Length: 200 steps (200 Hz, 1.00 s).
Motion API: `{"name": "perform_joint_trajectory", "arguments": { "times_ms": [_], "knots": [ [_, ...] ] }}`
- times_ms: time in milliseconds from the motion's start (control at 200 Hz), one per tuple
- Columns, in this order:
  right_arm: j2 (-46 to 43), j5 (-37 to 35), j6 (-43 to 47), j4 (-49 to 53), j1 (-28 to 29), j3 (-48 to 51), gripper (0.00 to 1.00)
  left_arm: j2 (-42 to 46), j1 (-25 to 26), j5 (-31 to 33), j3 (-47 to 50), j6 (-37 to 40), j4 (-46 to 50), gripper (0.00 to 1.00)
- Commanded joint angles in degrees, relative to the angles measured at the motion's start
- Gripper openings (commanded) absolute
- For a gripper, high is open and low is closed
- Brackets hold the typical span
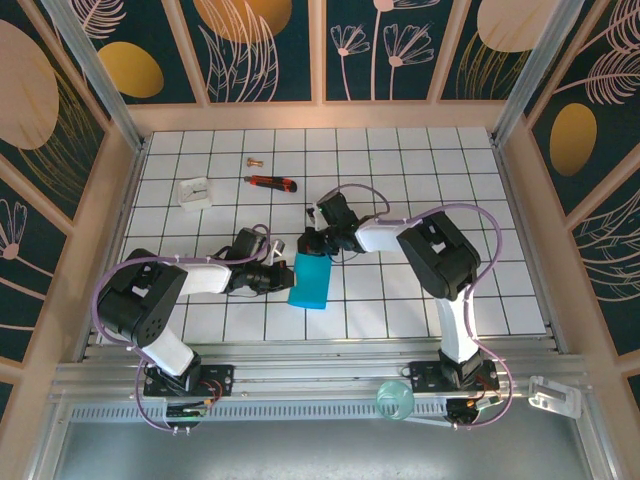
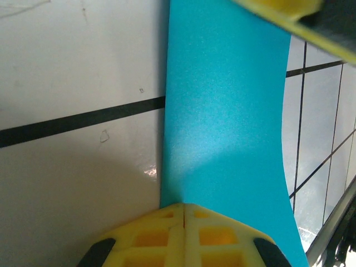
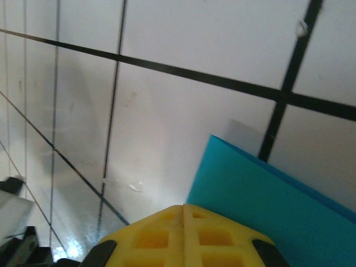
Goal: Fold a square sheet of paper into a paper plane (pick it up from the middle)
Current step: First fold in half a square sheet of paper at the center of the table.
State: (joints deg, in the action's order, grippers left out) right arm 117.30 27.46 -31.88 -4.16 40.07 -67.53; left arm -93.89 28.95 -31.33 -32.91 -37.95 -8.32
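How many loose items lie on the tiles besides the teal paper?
3: a white block far left, a utility knife beside it, and a small screw behind the knife. The arms may hide others.

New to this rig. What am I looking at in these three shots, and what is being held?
Two robot arms are bolted at the near edge of a tiled table. The overhead view comes from a fixed camera above and behind them. The other two come from a camera on each wrist, looking past yellow fingers. The left gripper and the right gripper are both shut on a folded teal sheet of paper, at its left edge and its far end respectively. Farther back lie a red-and-black utility knife, a small white block and a small copper-coloured piece.
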Motion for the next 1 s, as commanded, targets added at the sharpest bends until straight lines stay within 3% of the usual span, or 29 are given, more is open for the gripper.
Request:
{"name": "perform_joint_trajectory", "arguments": {
  "times_ms": [0,115,325,410,736,996],
  "knots": [
    [1.3,-0.2,0.8,-1.2,-0.3,1.9,0.00,-4.6,1.3,9.5,2.6,0.0,10.9,0.00],
    [1.4,-0.7,1.3,-1.2,-0.5,3.6,0.00,-1.3,1.3,7.8,0.2,-0.6,11.6,0.00],
    [1.2,-1.5,2.1,-1.3,-0.7,5.4,0.00,5.8,1.0,7.4,-5.2,-1.7,12.1,0.21],
    [1.3,-1.6,2.3,-1.2,-0.7,5.5,0.00,5.9,0.7,6.8,-6.3,-2.4,9.9,0.23],
    [1.5,-1.7,2.5,-1.1,-1.0,5.3,0.00,-3.6,-0.7,2.6,-10.8,-2.4,5.4,0.01],
    [1.4,-2.1,2.7,-0.7,-1.2,5.6,0.00,-6.6,-0.8,1.4,-9.8,-0.8,6.1,0.00]
  ]
}}
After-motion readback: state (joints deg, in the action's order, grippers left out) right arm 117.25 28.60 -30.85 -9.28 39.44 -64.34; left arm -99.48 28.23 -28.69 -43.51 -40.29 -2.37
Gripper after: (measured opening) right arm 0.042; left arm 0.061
